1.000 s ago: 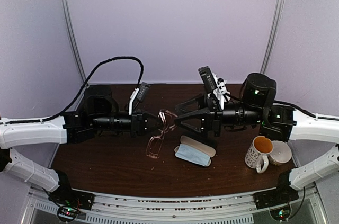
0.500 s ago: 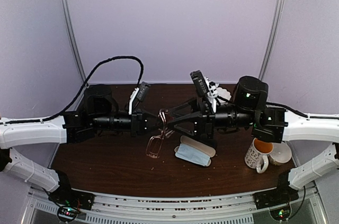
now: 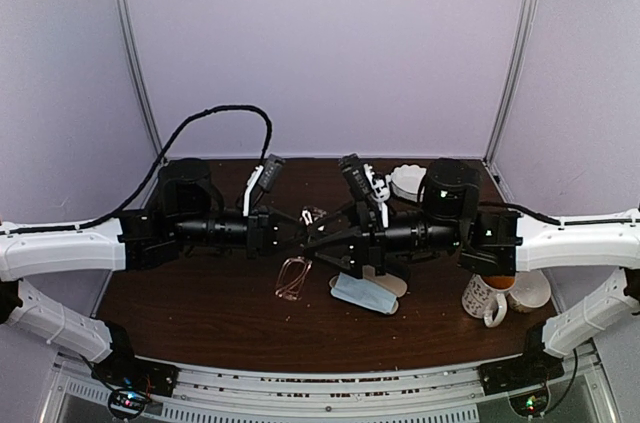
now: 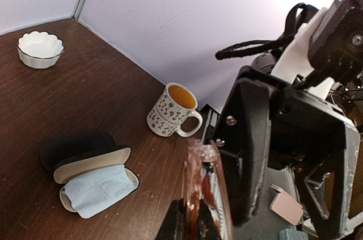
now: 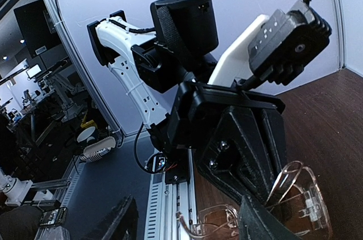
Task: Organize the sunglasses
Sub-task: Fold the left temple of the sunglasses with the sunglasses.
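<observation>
The sunglasses (image 3: 292, 278) are a slight pair with a thin reddish-copper wire frame and pale, pink-tinted see-through lenses. They are held up off the counter (image 3: 200, 313), just left of the open glasses case (image 4: 88, 163), and hang tilted: one lens droops toward the dark wood and the other sits higher, by the grip. From the left wrist the frame shows edge-on as a reddish, translucent strip rising out of the left fingers (image 4: 173, 226), which are clamped together on it. The right fingers (image 5: 264, 223) come in from the case's side and stand apart around the upper part of the pair. From the right wrist one clear lens lies in the gap between them and the other just outside. Whether they touch the frame I cannot tell. The case itself is a black oblong with cream lining, lying open on the counter, with a folded light-blue cloth (image 4: 93, 189) in its near half. To the right of the case stands a patterned mug (image 3: 487, 293) with an orange inside, with a cream bowl (image 3: 533, 288) just beside it on the side away from the case. Beyond the case, toward the back wall, sits a white scalloped bowl (image 3: 408, 181).
</observation>
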Robot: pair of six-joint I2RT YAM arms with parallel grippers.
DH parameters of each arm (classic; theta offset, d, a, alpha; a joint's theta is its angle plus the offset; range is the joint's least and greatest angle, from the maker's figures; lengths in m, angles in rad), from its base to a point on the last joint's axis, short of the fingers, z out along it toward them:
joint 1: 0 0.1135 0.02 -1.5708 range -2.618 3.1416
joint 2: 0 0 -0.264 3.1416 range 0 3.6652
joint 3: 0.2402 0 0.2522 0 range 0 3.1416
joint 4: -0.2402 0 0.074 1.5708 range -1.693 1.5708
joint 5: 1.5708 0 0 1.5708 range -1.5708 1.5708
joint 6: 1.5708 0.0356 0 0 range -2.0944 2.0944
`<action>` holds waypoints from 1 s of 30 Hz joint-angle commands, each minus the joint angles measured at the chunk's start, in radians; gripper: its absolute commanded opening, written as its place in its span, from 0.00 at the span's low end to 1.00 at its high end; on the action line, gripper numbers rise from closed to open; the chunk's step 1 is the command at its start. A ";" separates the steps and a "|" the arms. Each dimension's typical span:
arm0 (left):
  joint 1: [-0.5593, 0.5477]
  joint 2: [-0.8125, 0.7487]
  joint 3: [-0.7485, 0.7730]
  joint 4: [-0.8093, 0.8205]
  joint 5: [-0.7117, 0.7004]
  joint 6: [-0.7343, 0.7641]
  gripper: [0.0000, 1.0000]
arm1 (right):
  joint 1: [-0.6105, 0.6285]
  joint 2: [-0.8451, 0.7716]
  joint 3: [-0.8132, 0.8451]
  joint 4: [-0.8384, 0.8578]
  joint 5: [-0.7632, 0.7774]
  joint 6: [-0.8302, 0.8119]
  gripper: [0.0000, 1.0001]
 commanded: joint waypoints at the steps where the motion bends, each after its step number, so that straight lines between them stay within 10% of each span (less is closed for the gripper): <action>1: -0.016 -0.013 0.049 0.065 0.026 0.013 0.00 | 0.008 0.015 -0.009 0.026 -0.001 0.001 0.61; 30: -0.040 0.169 0.280 -0.167 0.203 0.175 0.00 | -0.132 -0.478 -0.220 -0.563 0.312 -0.254 0.59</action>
